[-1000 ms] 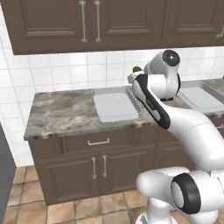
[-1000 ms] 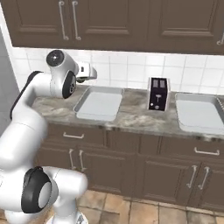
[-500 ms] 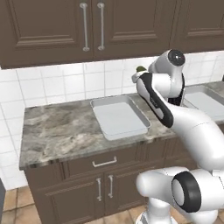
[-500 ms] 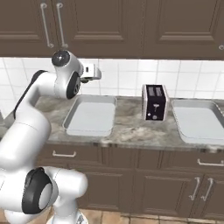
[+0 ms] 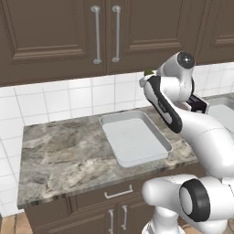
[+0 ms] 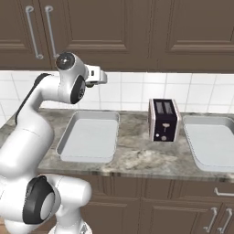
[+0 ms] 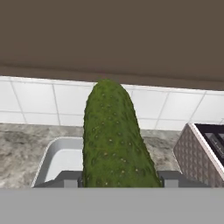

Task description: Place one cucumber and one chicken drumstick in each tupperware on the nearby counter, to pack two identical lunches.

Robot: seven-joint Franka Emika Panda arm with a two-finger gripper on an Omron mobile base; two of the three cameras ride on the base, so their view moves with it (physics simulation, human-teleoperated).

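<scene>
jaws stand part-closed on the cucumber (image 7: pixel 114 140), one finger at each side of its base in the hand view; the grip looks firm, though the fingertips are mostly cut off at the bottom of that view. gripper (image 6: pixel 98 77) hangs high in front of the tiled wall, above the back edge of the near tupperware (image 6: pixel 89 136).

layout, relative to the toaster (image 6: pixel 163 119):
- near tupperware: on the counter (image 5: pixel 64 155) to the left of the toaster, holding nothing.
- second tupperware (image 6: pixel 211 141): just right of the toaster, also holding nothing as far as its visible part shows.
- cucumber: raised, left of the toaster, its free end pointing toward the wall.

step in hand: carrying the first cucumber to the near tupperware; neither lunch is started.

next move, as judged: lower the hand over the middle of the near tupperware, bring the cucumber close to the tray floor, then part the fingers. keep clear of the raised rim so the cucumber does not roll out.
</scene>
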